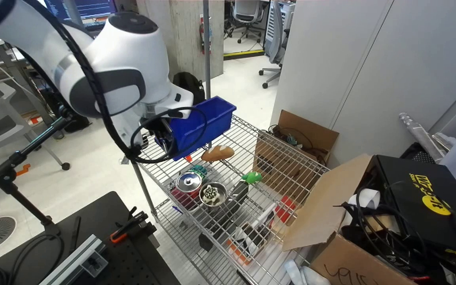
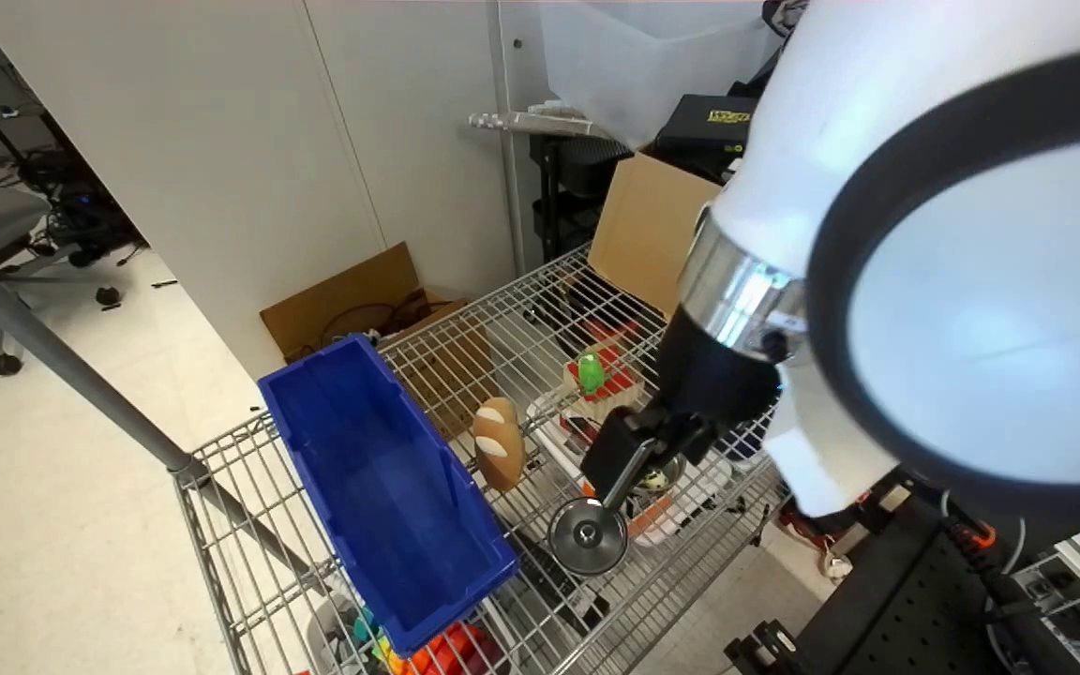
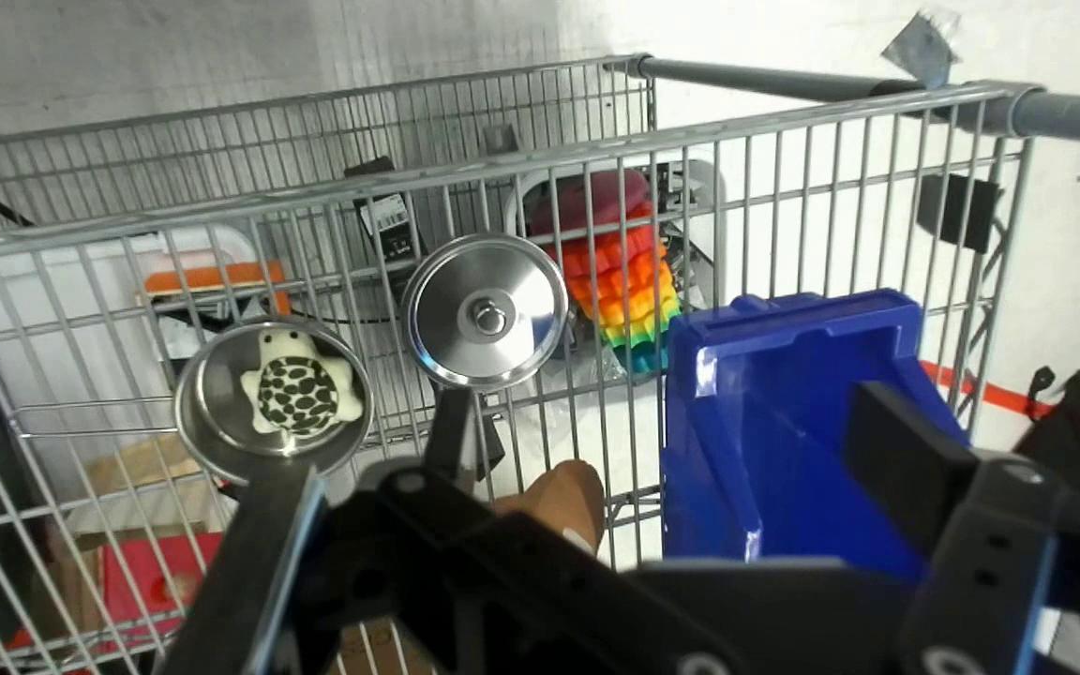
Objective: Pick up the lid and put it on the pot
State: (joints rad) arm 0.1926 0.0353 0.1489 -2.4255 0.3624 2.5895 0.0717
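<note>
Wrist view: the lid [image 3: 484, 313], knob [image 3: 489, 319] uppermost, lies on the wire shelf [image 3: 831, 115] just beside the pot [image 3: 212, 403], not touching it, on the side away from the pot's handle [image 3: 95, 419]; being round, it offers no long axis. A toy turtle [image 3: 298, 389] sits inside the pot. Farther out from the pot, on the lid's side, is the gripper [image 3: 671, 445], its fingers [image 3: 906, 473] spread wide and holding nothing; the lid lies outside their gap. The coming grasp seems to turn on this offset: the gripper probably has to shift potward until the knob stands between the fingers, then descend. Beyond the lid from the pot is the blue bin [image 3: 774, 412], liable to be knocked if the fingers are lowered too soon.
</note>
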